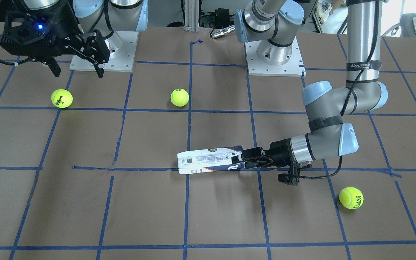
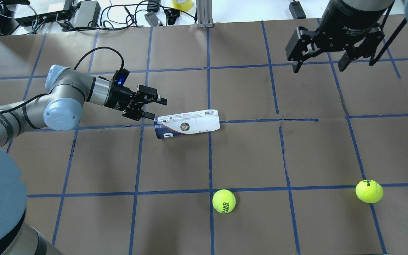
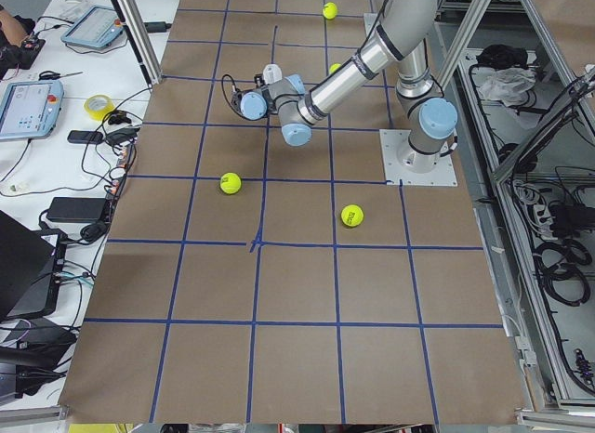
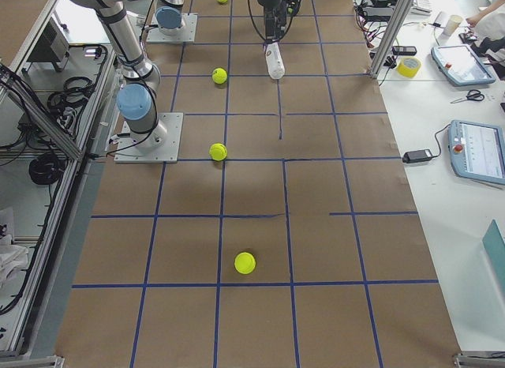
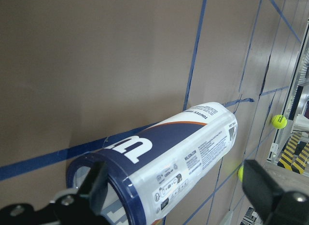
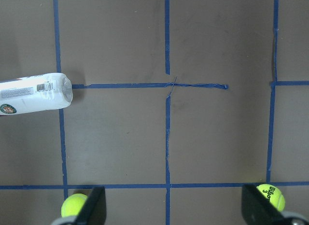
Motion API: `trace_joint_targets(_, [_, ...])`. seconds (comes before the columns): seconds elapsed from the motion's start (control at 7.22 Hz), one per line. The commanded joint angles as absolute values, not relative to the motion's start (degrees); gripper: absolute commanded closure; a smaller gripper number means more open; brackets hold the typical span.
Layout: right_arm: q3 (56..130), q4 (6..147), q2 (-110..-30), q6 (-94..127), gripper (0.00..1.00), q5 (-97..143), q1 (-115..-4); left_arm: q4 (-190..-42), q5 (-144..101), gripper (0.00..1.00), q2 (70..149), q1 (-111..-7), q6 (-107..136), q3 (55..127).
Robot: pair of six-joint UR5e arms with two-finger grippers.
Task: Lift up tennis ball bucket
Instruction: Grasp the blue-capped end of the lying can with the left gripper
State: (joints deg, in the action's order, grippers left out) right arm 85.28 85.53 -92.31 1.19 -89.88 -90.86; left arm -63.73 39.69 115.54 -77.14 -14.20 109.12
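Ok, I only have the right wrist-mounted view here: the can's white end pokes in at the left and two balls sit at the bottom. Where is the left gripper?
Observer: The left gripper is at the other, navy open end of the tennis ball bucket, with its jaws open and not clamped on it.
Operator: Is the bucket off the table?
Observer: No, it looks to lie on its side on the table.
Operator: Any balls I can't see?
Observer: A third tennis ball lies on the robot's left, farther out from the robot than the bucket.
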Motion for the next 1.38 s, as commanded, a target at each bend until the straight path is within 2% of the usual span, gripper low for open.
trace_joint_targets(0.0, [85.5, 85.7, -92.4, 1.1, 0.0, -90.5, -90.6, -63.7, 40.3, 0.0, 115.2, -77.1, -14.6, 109.1])
trace_joint_targets(1.11, [85.8, 85.5, -92.5, 1.1, 0.0, -90.5, -90.5, -63.7, 41.0, 0.0, 115.0, -80.1, -13.3, 112.1])
trace_joint_targets(1.25, [85.8, 85.4, -92.5, 1.1, 0.0, -90.5, -90.5, -63.5, 41.0, 0.11, 115.3, -80.2, -13.4, 112.0])
